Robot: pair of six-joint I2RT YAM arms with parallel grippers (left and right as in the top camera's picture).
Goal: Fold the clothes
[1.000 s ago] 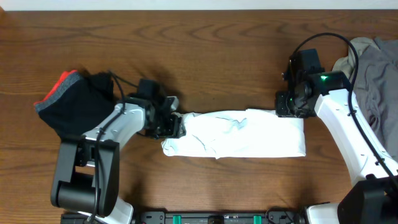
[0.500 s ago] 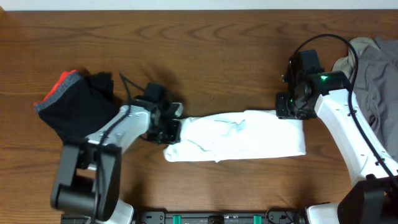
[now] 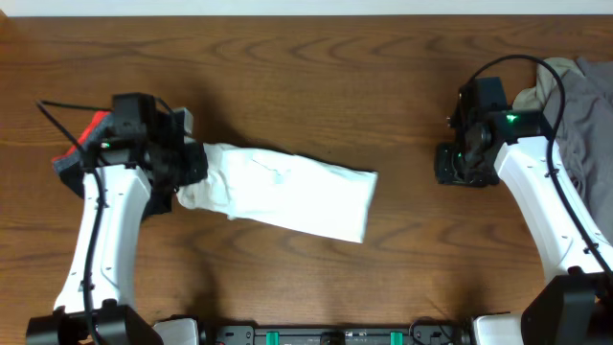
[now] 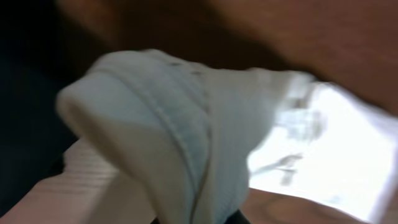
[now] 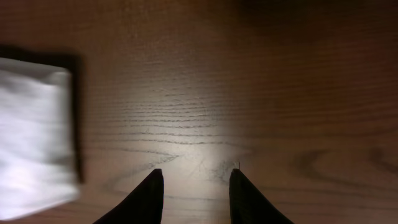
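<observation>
The clothes in play are a folded white T-shirt [image 3: 297, 196] lying slantwise on the table, left end higher than the right. My left gripper [image 3: 190, 171] is shut on its bunched left end; in the left wrist view the gathered white fabric [image 4: 180, 124] fills the middle of the frame and hides the fingers. My right gripper [image 3: 452, 168] stands open over bare wood, well to the right of the shirt. In the right wrist view nothing lies between its fingers [image 5: 152, 196], and the shirt's edge [image 5: 34, 130] shows at the far left.
A black garment with a red band [image 3: 91, 144] lies at the left, just behind my left arm. A heap of grey clothes [image 3: 584, 105] sits at the right edge beside my right arm. The table's back edge [image 3: 306, 13] runs along the top.
My left gripper has shut on the shirt's left end and pulled it left, so the shirt has slid away from my right gripper and now lies slanted. The right arm barely moved.
</observation>
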